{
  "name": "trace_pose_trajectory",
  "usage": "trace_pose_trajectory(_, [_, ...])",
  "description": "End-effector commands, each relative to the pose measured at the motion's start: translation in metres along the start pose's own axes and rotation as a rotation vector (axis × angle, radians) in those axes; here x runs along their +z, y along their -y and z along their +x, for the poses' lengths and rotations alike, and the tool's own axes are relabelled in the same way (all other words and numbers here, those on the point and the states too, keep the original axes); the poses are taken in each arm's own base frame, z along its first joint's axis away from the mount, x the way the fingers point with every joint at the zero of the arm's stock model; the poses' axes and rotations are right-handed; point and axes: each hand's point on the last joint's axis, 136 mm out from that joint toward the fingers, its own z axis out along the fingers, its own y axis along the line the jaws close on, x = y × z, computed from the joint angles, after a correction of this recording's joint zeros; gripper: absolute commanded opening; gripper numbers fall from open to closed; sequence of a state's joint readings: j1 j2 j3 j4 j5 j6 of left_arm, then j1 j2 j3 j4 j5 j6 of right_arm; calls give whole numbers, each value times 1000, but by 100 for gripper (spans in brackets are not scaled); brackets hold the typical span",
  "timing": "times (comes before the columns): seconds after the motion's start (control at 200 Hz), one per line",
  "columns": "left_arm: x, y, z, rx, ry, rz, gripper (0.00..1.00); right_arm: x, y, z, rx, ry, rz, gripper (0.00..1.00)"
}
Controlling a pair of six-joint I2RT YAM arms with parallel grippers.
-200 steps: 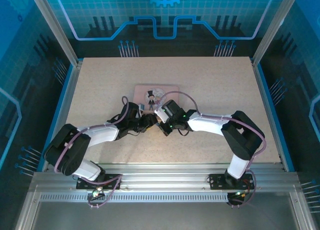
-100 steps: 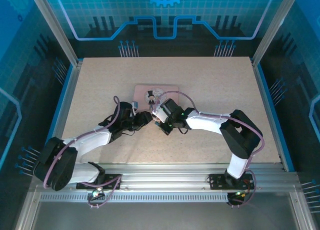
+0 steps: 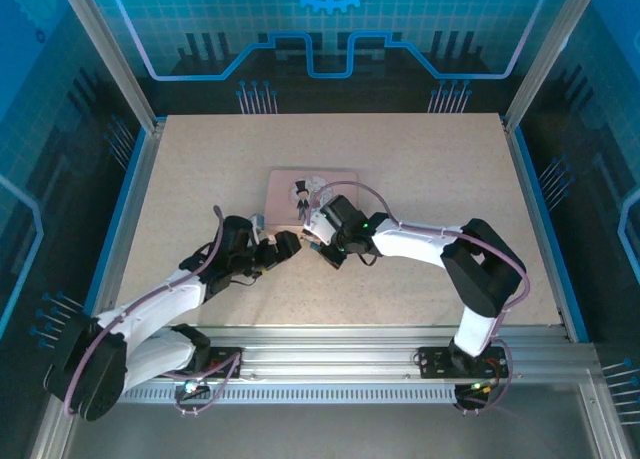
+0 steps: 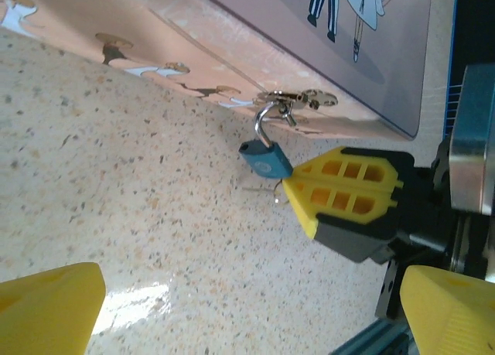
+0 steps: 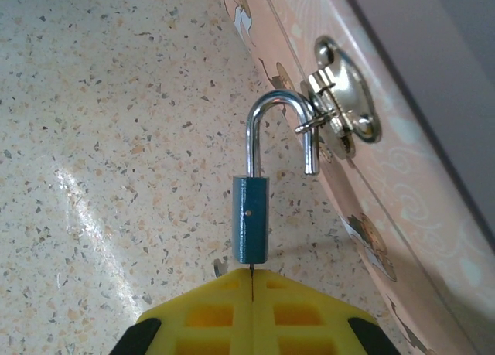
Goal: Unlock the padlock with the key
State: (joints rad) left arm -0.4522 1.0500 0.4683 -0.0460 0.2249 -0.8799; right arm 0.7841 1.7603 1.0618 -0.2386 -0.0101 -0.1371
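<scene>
padlock (image 5: 250,230), a small blue-bodied lock with a bright steel shackle (image 5: 263,104), hangs from the silver hasp (image 5: 349,100) on the front wall of the pink rectangular tin box (image 5: 402,208). it sits just above the speckled beige table (image 5: 93,138), between the two grippers.

nearest items:
- right gripper (image 5: 252,284): yellow fingers clenched together on a thin metal key (image 5: 251,271). only a sliver of blade shows, running from the finger seam into the base of the lock body.
- left gripper (image 4: 247,312): yellow fingers spread wide, nothing between them, set back from the lock.

hazards, judged from this position:
- pulling the key straight back could drag the lock and tug the tin box, because the shackle is hooked through the hasp loop.
- turning the wrist off axis could bend the thin blade or let it slip from the pads, as the gripped area is small.
- if the body swings upward, the free leg could drop back into its hole and latch again.
- nothing steadies the body or the tin box.

appearance, near to far:
- the body is a narrow teal-blue block, seen edge on, with a small dot on its side.
- the shackle is a polished u. one leg is seated in the body; the other is lifted clear, its end free beside the hasp loop.
- judged unlocked, not yet unhooked.
</scene>
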Motion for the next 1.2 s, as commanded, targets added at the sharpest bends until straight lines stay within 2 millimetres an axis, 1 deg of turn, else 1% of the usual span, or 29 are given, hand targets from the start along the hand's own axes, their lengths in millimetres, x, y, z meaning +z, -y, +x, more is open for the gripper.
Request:
trace_pose_trajectory(0.0, [-13,-17,16,0,-48,-59,99,-14,4,-16,-34,46,-5,0])
trace_pose_trajectory(0.105, [-23,-23,25,-3,-62,-73,99,-15,3,-16,-58,39,-21,0])
trace_pose_trajectory(0.205, [-28,-28,32,-15,-75,-77,99,-14,6,-14,-84,22,-19,0])
trace_pose_trajectory(0.305, [-31,-32,37,-27,-80,-76,99,-12,9,-10,-109,11,-9,0])
trace_pose_trajectory(0.46, [-32,-34,41,-34,-92,-73,99,-11,11,-12,-134,15,-14,0])
trace_pose_trajectory(0.725, [-30,-34,41,-35,-99,-75,99,-9,7,-24,-207,48,-38,0])
trace_pose_trajectory(1.046, [-28,-38,42,-46,-95,-82,99,-5,5,-45,-223,86,-72,0])
trace_pose_trajectory(1.196, [-28,-38,42,-49,-95,-82,99,-4,3,-50,-217,98,-81,0])
